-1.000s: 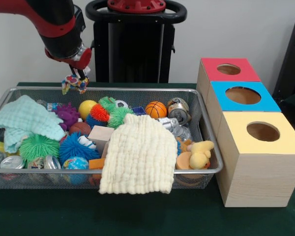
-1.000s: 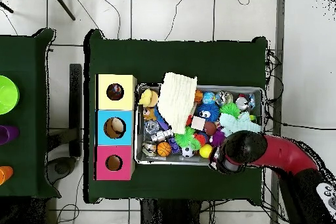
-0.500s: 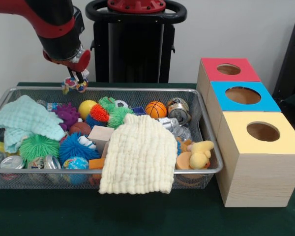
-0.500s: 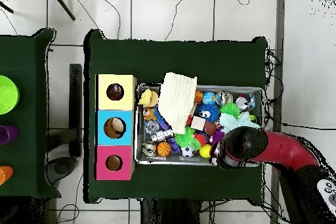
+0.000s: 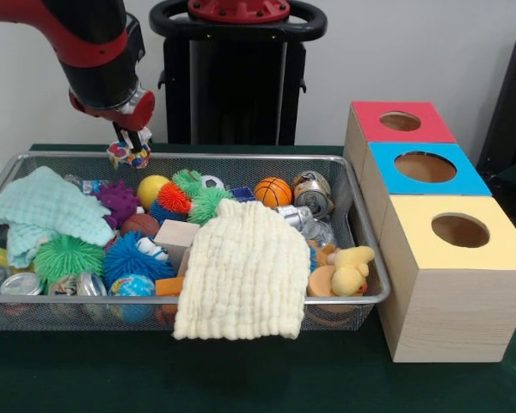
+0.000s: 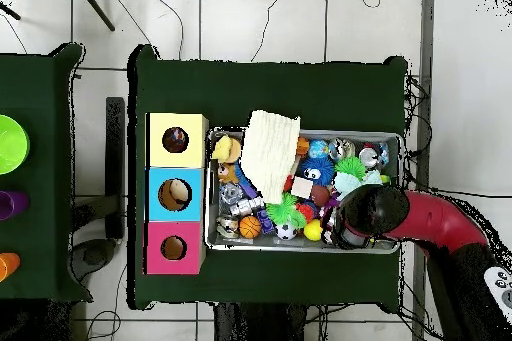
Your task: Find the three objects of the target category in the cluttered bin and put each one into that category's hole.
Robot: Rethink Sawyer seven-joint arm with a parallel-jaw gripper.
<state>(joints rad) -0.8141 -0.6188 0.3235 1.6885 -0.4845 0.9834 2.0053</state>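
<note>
The hand (image 5: 129,142) pinches a small multicoloured knotted toy (image 5: 127,155), holding it in the air just above the far rim of the wire bin (image 5: 241,303), over the end farthest from the boxes. By my reading the carry step is in hand: one find is lifted clear and not yet delivered. The next move calls for a long traverse across the bin, past the yellow cloth (image 5: 241,271), to the red-topped box (image 5: 399,121), blue-topped box (image 5: 426,167) or yellow-topped box (image 5: 458,231); which hole fits this toy I cannot tell.
</note>
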